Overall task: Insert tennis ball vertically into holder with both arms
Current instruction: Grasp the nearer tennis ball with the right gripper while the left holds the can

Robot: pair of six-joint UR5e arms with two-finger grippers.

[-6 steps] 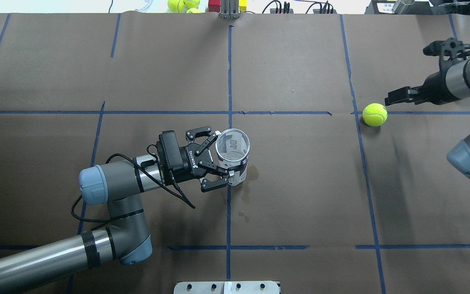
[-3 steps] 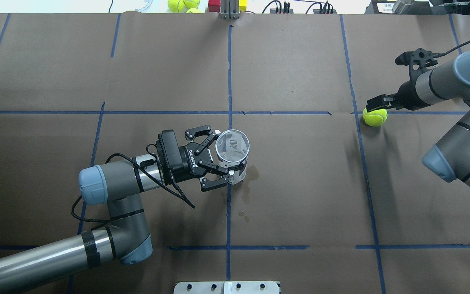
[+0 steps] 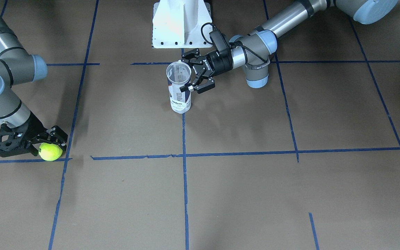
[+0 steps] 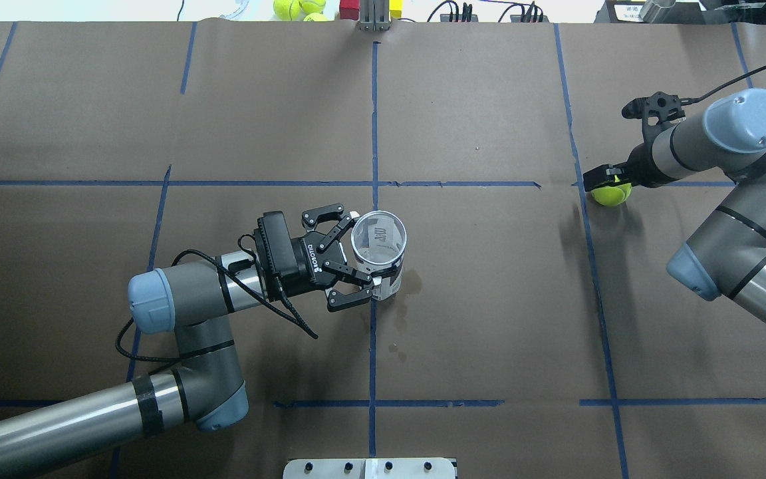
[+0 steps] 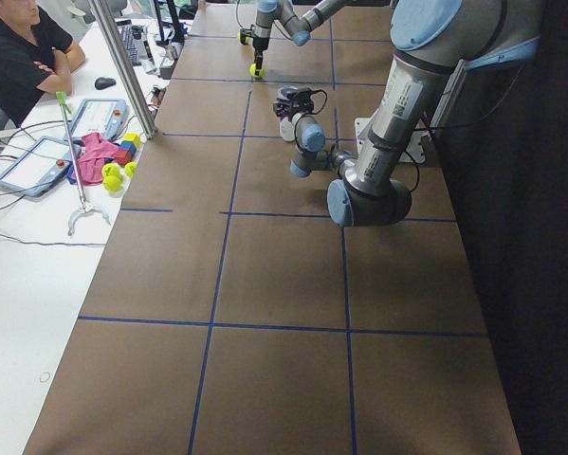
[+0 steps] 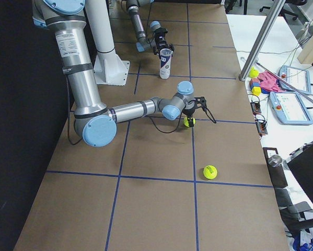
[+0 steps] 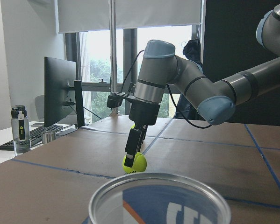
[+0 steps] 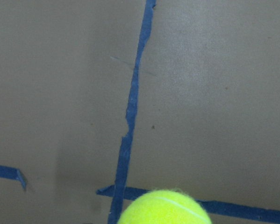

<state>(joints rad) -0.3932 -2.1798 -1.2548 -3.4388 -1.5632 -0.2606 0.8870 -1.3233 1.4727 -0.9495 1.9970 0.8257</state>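
The left black claw (image 4: 364, 254), spread wide, clasped the upright clear plastic can (image 4: 379, 234) mid-table. Far right, the right black claw (image 4: 604, 179) straddled the fuzzy yellow-green tennis ball (image 4: 613, 196); whether it gripped, I could not tell.

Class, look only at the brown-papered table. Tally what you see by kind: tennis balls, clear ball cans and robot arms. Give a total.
Tennis balls: 2 (tennis ball at the right arm's end; loose ball)
Clear can: 1
Robot arms: 2 (left arm; right arm)
Total: 5
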